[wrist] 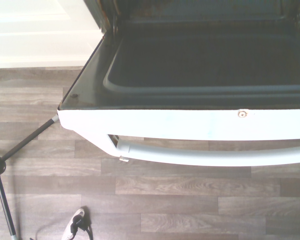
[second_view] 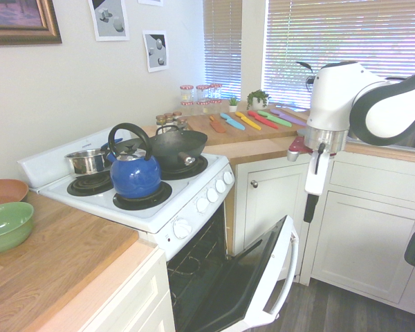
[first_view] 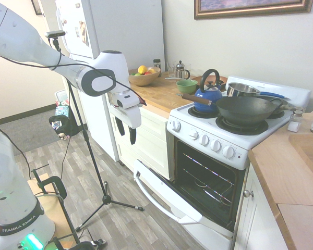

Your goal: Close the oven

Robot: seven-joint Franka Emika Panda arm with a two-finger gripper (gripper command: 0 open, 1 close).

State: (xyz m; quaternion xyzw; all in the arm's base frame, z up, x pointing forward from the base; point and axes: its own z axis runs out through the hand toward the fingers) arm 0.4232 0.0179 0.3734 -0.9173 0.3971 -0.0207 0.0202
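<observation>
The white oven stands with its door dropped partly open, slanting down toward the floor. Wire racks show in the dark interior. The long white bar handle runs along the door's outer edge. My gripper hangs pointing down, open and holding nothing, above and to the left of the door's free edge, in front of the white cabinet. From the other side, the gripper sits above the handle, well apart from it. The wrist view looks straight down on the handle and the door's dark inner face.
A blue kettle, a dark wok and a steel pot sit on the stovetop. White cabinets flank the oven. A tripod stands on the wood floor left of the door. A fruit bowl rests on the counter.
</observation>
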